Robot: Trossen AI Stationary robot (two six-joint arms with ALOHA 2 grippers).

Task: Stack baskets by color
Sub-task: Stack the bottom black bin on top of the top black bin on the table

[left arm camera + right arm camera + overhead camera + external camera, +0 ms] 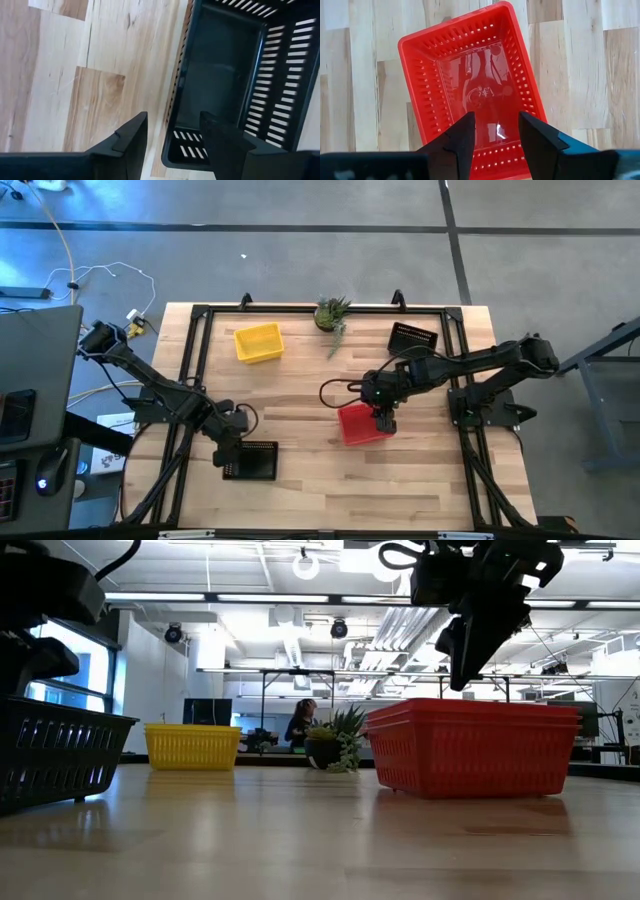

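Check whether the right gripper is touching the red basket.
Apart. In the low view, the right gripper hangs open above the red basket, with background showing between its fingertips and the basket's rim.

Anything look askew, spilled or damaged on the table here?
Nothing stands out. The yellow basket, stacked red baskets and two black baskets sit upright and intact, and the plant stands upright.

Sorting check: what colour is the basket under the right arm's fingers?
Red basket; the right wrist view shows it best.
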